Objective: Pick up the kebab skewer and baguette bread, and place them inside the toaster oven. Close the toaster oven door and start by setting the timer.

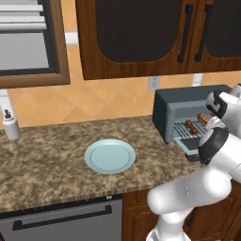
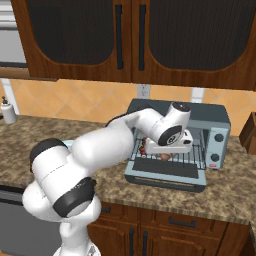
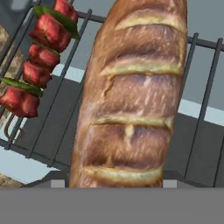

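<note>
Hand view: baguette bread (image 3: 131, 96) runs up the frame centre over the wire rack (image 3: 205, 109), kebab skewer (image 3: 39, 61) lying on the rack at upper left, apart from it. Right base view: gripper (image 2: 167, 150) at the mouth of the toaster oven (image 2: 220, 125), toaster oven door (image 2: 165, 175) folded down. Cannot tell whether the fingers pinch the loaf or stand spread.

A speckled granite worktop (image 1: 52, 160) is backed by orange diagonal tiles (image 1: 94, 101). Dark wooden cabinets (image 2: 130, 35) are hung above.

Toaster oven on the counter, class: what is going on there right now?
The white arm reaches into the open toaster oven, its door folded down. The baguette bread and kebab skewer lie side by side on the wire rack. Whether the tool still holds the bread cannot be told. A blue plate sits on the counter.
</note>
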Robot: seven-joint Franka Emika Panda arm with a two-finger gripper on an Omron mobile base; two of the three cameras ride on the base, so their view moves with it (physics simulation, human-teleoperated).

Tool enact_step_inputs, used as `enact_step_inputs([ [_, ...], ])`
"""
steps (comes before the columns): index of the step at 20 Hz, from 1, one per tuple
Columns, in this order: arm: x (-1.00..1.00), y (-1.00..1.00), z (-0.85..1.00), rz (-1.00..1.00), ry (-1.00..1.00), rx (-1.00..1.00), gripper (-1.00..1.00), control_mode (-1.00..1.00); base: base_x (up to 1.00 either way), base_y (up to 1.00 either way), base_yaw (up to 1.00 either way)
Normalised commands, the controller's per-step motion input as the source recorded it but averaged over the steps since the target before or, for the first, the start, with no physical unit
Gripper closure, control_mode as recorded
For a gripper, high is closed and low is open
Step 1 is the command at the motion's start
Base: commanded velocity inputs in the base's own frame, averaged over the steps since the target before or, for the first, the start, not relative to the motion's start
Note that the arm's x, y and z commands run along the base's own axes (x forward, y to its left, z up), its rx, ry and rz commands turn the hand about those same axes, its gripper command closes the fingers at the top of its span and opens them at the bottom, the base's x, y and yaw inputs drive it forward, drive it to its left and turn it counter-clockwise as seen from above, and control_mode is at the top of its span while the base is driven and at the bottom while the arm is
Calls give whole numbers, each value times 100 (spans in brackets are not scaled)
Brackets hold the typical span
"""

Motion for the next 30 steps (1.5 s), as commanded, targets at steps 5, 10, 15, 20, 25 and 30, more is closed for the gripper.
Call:
enact_step_inputs([
  [5, 41, -17, -16, 0, 0, 0, 100, -100, 0, 0, 0],
  [10, 14, -23, -20, 0, 0, 0, 100, -100, 0, 0, 0],
  [15, 11, -2, -15, 0, -1, 0, 100, -100, 0, 0, 0],
  [20, -3, 0, -21, 0, -1, 0, 100, -100, 0, 0, 0],
  [25, -10, 0, -4, 0, -7, 0, -100, -100, 0, 0, 0],
  [30, 0, 0, 0, 0, -8, 0, -100, -100, 0, 0, 0],
])
